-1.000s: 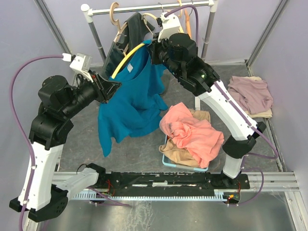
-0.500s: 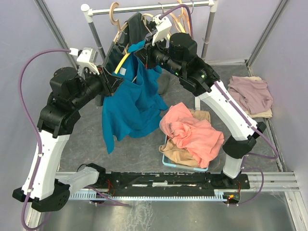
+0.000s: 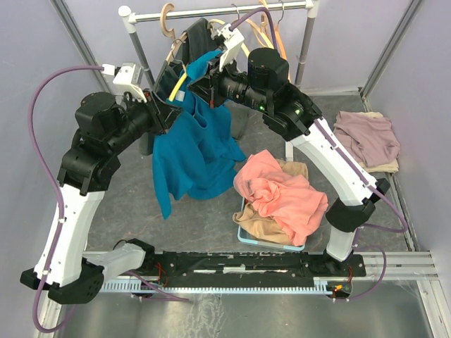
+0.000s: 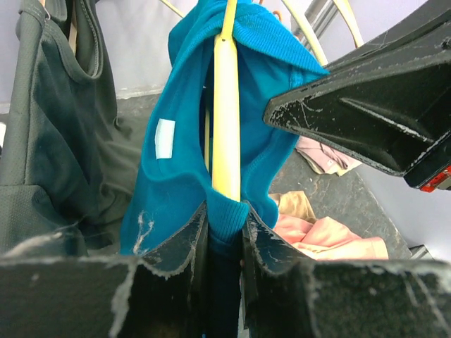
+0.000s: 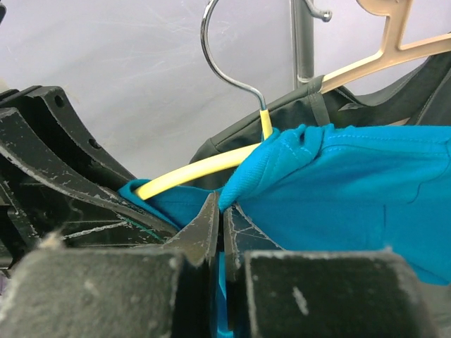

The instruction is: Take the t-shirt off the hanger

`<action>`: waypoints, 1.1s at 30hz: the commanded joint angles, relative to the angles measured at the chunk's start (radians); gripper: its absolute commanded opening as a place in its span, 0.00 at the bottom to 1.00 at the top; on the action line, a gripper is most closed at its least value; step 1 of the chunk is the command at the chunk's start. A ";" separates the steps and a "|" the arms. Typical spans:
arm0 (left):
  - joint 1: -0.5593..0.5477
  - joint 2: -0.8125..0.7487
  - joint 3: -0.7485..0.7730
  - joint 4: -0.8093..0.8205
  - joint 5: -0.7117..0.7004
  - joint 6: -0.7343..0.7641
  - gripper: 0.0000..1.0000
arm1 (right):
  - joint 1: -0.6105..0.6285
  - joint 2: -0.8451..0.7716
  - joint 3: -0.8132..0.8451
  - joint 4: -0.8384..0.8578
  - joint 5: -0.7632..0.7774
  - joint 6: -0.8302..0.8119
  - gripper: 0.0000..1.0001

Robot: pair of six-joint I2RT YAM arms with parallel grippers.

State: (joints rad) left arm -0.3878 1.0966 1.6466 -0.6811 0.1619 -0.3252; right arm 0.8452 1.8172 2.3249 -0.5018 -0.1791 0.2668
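Note:
The teal t-shirt [image 3: 194,151] hangs bunched from a yellow hanger [image 3: 179,83] in front of the rack, its hem trailing down toward the floor. My left gripper [image 3: 165,111] is shut on the lower end of the hanger [image 4: 225,105], with the ribbed collar of the t-shirt [image 4: 176,162] wrapped over it between the fingers. My right gripper [image 3: 201,86] is shut on a fold of the t-shirt's neckline [image 5: 352,190], just beside the hanger's [image 5: 190,171] wire hook. The two grippers [image 4: 225,208] [image 5: 220,201] stand close together, facing each other.
A clothes rail [image 3: 218,10] runs across the back with wooden hangers [image 3: 167,17] and a dark garment [image 3: 199,36] right behind the t-shirt. A blue bin [image 3: 246,236] heaped with pink and tan clothes sits in the middle. A mauve pile [image 3: 366,137] lies at the right.
Both arms have moved mostly level. The right gripper has drawn the neckline leftward along the hanger, and the t-shirt is bunched more tightly between the two grippers.

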 commanded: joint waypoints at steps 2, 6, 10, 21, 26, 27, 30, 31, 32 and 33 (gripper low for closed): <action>0.000 -0.017 0.037 0.150 0.018 -0.042 0.03 | 0.012 -0.016 0.050 -0.002 -0.029 0.009 0.11; 0.000 -0.052 -0.002 0.182 0.046 -0.018 0.03 | 0.012 -0.062 -0.018 0.037 0.045 -0.015 0.19; 0.001 -0.113 -0.094 0.248 0.069 -0.008 0.03 | 0.012 -0.078 -0.030 0.031 0.093 -0.041 0.30; 0.000 -0.149 -0.134 0.255 0.102 0.017 0.03 | 0.012 -0.138 -0.088 0.087 0.206 -0.097 0.53; 0.000 -0.145 -0.133 0.253 0.119 0.014 0.03 | 0.012 -0.148 -0.083 0.116 0.185 -0.121 0.56; 0.001 -0.143 -0.133 0.254 0.123 0.014 0.03 | 0.012 -0.147 -0.078 0.119 0.180 -0.123 0.56; 0.000 -0.137 -0.128 0.247 0.125 0.011 0.03 | 0.012 -0.136 -0.057 0.117 0.171 -0.126 0.58; 0.000 -0.134 -0.125 0.242 0.125 0.011 0.03 | 0.012 -0.131 -0.052 0.117 0.167 -0.126 0.58; 0.000 -0.131 -0.121 0.239 0.125 0.011 0.03 | 0.012 -0.126 -0.046 0.117 0.166 -0.126 0.58; 0.000 -0.126 -0.117 0.237 0.126 0.011 0.03 | 0.012 -0.122 -0.037 0.115 0.165 -0.129 0.59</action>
State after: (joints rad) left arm -0.3882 0.9745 1.4986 -0.5652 0.2543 -0.3244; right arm 0.8509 1.7039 2.2360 -0.4370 -0.0006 0.1604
